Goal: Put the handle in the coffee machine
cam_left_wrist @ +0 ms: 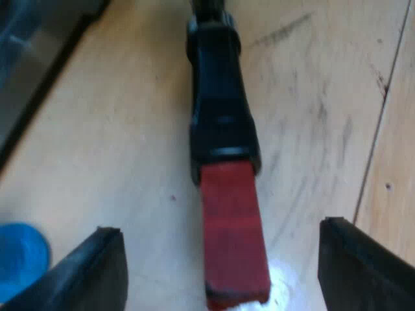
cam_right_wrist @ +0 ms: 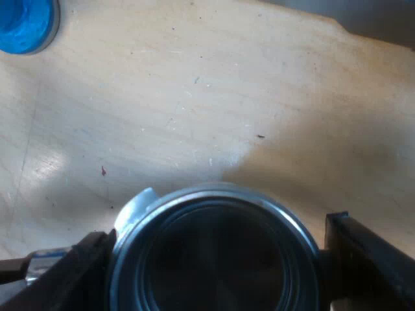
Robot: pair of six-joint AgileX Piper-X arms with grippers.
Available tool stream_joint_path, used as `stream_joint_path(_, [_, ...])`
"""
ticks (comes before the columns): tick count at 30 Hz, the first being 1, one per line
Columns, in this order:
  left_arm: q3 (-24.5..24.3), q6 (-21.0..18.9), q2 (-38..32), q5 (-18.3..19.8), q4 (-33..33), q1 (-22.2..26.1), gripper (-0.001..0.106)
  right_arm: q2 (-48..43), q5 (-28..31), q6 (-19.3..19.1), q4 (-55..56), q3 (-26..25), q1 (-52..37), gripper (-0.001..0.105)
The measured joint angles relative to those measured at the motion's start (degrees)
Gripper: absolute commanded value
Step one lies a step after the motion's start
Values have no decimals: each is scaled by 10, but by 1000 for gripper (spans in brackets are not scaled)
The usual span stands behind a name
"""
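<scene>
Rigid, probably head-heavy and slick on its steel, the metal holder [cam_right_wrist: 214, 259] sits over the wooden table [cam_right_wrist: 194, 97], its basket rim clamped by the right gripper [cam_right_wrist: 217, 227], while the left gripper [cam_left_wrist: 220, 227] stands released astride the dark handle's [cam_left_wrist: 220, 116] red end [cam_left_wrist: 233, 246], likely the surer hold.

The left gripper [cam_left_wrist: 222, 227] has two matte black fingers [cam_left_wrist: 91, 272], wedge-shaped, each with a small raised lip at its squared tip. Beside the round silver metal holder [cam_right_wrist: 214, 193], the right gripper [cam_right_wrist: 217, 227] has black fingers [cam_right_wrist: 373, 259] just as blocky and square-edged
</scene>
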Motion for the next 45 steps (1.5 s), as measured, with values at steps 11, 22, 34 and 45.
stream_joint_path(11, [0, 0, 45, 7, -54, 0, 64, 0, 0, 6, 0, 0, 8, 0])
stream_joint_path(22, [0, 11, 131, 36, -65, 0, 64, 0, 0, 8, -2, 0, 10, 0])
stream_joint_path(34, [0, 31, 141, 19, -65, -39, 64, 0, 0, 10, -17, 0, 10, 0])
stream_joint_path(45, [0, 31, 141, 17, -65, -39, 64, 0, 0, 17, -17, 0, 10, 0])
